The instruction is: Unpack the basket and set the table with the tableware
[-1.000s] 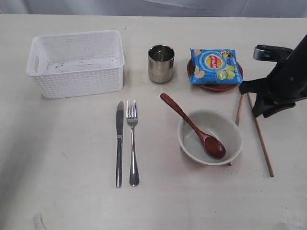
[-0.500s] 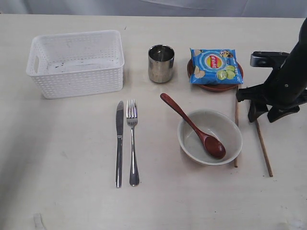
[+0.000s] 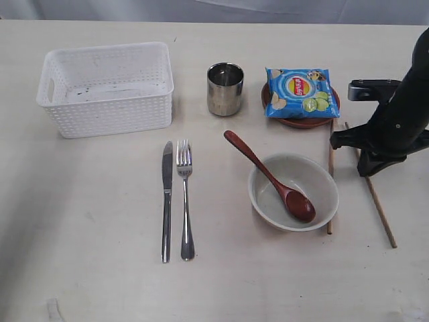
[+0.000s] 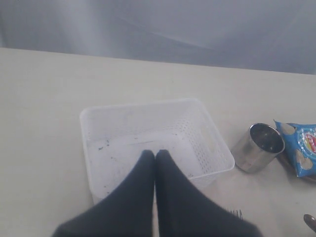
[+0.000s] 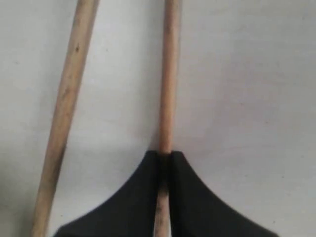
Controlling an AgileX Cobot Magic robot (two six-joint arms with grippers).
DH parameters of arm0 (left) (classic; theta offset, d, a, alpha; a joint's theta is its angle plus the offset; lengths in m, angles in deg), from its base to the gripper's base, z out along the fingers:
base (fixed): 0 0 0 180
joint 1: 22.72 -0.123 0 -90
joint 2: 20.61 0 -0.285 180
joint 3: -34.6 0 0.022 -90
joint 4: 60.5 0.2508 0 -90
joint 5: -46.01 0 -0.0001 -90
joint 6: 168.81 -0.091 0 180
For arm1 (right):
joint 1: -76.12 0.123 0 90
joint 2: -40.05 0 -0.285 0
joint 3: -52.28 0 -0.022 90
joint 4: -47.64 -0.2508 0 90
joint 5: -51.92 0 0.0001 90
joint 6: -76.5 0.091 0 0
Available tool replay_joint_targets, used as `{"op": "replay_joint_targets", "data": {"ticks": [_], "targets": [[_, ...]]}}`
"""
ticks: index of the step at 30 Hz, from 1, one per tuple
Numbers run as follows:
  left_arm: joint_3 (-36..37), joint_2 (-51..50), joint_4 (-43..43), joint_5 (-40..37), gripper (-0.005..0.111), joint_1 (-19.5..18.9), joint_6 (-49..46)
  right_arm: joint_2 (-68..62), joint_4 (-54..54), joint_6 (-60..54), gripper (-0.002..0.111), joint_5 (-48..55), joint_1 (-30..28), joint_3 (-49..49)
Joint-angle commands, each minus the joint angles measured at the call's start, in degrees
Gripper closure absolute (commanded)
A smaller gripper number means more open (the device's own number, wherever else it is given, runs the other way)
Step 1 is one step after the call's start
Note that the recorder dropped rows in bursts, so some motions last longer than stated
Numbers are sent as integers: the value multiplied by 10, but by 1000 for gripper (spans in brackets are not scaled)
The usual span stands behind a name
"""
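My right gripper (image 5: 165, 154) is shut on one wooden chopstick (image 5: 169, 74) that lies on the table (image 3: 100, 268); the other chopstick (image 5: 64, 113) lies beside it, free. From outside, the right gripper (image 3: 369, 171) stands right of the cream bowl (image 3: 328, 184), pinching the outer chopstick (image 3: 381, 211); the inner chopstick (image 3: 330, 181) lies against the bowl. The wooden spoon (image 3: 268, 176) rests in the bowl. Knife (image 3: 166, 201) and fork (image 3: 186, 201) lie side by side. My left gripper (image 4: 155, 154) hovers shut and empty, pointing towards the white basket (image 4: 207, 143).
The basket (image 3: 107, 48) stands at the back left, holding nothing. A steel cup (image 3: 224, 88) stands beside a reddish-brown plate (image 3: 305, 123) with a blue chip bag (image 3: 298, 92) lying on it. The cup (image 4: 259, 148) and bag (image 4: 302, 153) also show past the basket.
The right gripper opened over the outer chopstick, then shut on it. That chopstick swung and shifted right, away from the bowl. The inner chopstick straightened. The left gripper stayed shut.
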Motion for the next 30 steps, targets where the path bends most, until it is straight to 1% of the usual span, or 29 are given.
{"op": "replay_joint_targets", "data": {"ticks": [1, 7, 10, 11, 15, 17, 19, 22, 23, 25, 30], "targets": [[2, 3, 1, 7, 106, 4, 0, 4, 1, -8, 109, 29, 0, 6], [2, 3, 1, 6, 106, 4, 0, 83, 0, -8, 109, 78, 0, 7], [2, 3, 1, 6, 106, 4, 0, 132, -24, -7, 109, 108, 0, 6], [2, 3, 1, 6, 106, 4, 0, 149, -42, -12, 109, 118, 0, 6], [2, 3, -1, 6, 106, 4, 0, 212, -192, -93, 109, 152, 10, -11], [2, 3, -1, 6, 106, 4, 0, 240, -252, -111, 109, 145, 29, -30], [2, 3, -1, 6, 106, 4, 0, 254, -281, -111, 109, 126, 55, -45], [2, 3, -1, 5, 106, 4, 0, 247, -287, -67, 109, 88, 114, -59], [2, 3, -1, 5, 106, 4, 0, 231, -287, -53, 109, 69, 144, -60], [3, 3, -1, 4, 106, 4, 0, 202, -286, -39, 109, 34, 179, -60], [4, 3, -1, 0, 106, 4, -5, 135, -271, -23, 109, 29, 182, -60]]}}
